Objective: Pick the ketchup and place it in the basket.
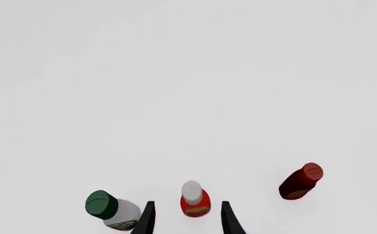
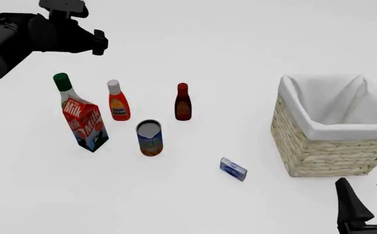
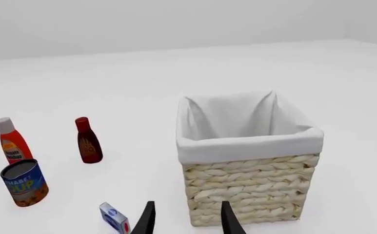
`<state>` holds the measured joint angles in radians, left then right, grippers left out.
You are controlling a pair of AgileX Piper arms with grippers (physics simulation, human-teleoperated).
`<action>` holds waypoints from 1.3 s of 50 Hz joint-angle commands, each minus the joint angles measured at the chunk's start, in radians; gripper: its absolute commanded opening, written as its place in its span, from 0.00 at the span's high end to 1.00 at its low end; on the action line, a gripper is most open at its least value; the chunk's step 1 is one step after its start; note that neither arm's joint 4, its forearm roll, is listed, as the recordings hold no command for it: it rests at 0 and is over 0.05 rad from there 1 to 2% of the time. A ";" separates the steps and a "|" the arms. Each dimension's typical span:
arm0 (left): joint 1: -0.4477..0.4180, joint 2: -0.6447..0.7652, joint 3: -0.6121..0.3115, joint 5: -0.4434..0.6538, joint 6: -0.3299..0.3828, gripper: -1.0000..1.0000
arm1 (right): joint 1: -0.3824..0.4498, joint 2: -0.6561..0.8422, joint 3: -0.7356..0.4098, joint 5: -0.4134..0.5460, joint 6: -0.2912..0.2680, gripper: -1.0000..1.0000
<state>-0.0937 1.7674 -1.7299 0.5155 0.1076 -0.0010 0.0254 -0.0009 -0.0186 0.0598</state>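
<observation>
Right pincer (image 2: 369,201) nearest, low at near right, black fingers parted, nothing between them. Going left to right from there: left arm high at far left; its pincer (image 1: 188,218) released, prongs apart, empty, hovering above the ketchup. Green-capped bottle (image 2: 63,88) behind a tilted red milk carton (image 2: 84,123). Ketchup (image 2: 117,101) just right of those, far-left part of the surface (image 2: 195,204), upright, long axis vertical, grey-white cap up, label facing the camera. Open room all round it. Printed can (image 2: 149,138) near side of it, shiny lid. Dark maroon bottle (image 2: 183,102) upright, apart to the right. Small blue box (image 2: 233,169) lying flat. Basket (image 2: 328,146) at right, square, woven straw, white cloth lining over rim, well apart from the ketchup.
</observation>
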 commanded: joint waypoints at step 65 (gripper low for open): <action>-0.008 0.283 -0.018 -0.141 -0.011 0.00 | 0.000 0.014 0.001 0.007 0.014 0.00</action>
<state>-0.0973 2.0216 -1.7468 0.3857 0.0996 -0.0005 0.0394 -0.0003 -0.0119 0.0726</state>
